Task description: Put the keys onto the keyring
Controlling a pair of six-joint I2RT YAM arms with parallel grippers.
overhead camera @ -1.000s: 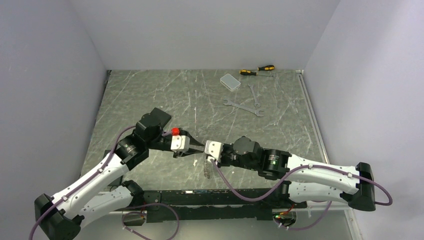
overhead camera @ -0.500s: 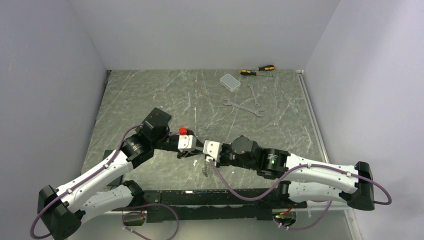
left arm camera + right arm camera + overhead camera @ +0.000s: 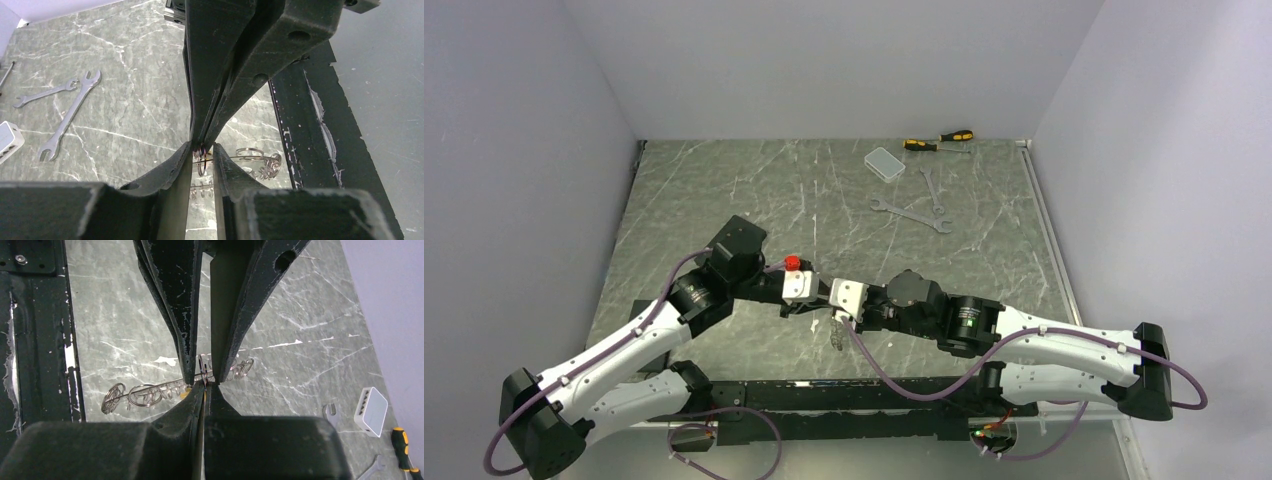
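Both grippers meet tip to tip above the near middle of the table. My right gripper (image 3: 832, 308) (image 3: 205, 385) is shut on a small dark ring, and a yellow-orange sliver of the key (image 3: 185, 395) shows in its pinch. The keyring (image 3: 837, 337) (image 3: 145, 395) (image 3: 250, 152), a thin wire strung with small silver rings, passes through that small ring and hangs below in the air. My left gripper (image 3: 820, 303) (image 3: 201, 150) faces it, jaws apart on either side of the small ring without touching it. The key's blade is hidden.
Two silver wrenches (image 3: 909, 212) (image 3: 70, 112) lie at the back right of the marble top. Behind them are a white plastic box (image 3: 884, 163) and yellow-and-black screwdrivers (image 3: 939, 140). A black rail (image 3: 854, 395) runs along the near edge.
My left arm has moved slightly right, its fingers still at the right gripper's tips. The hanging keyring has turned more edge-on. The left jaws have narrowed slightly.
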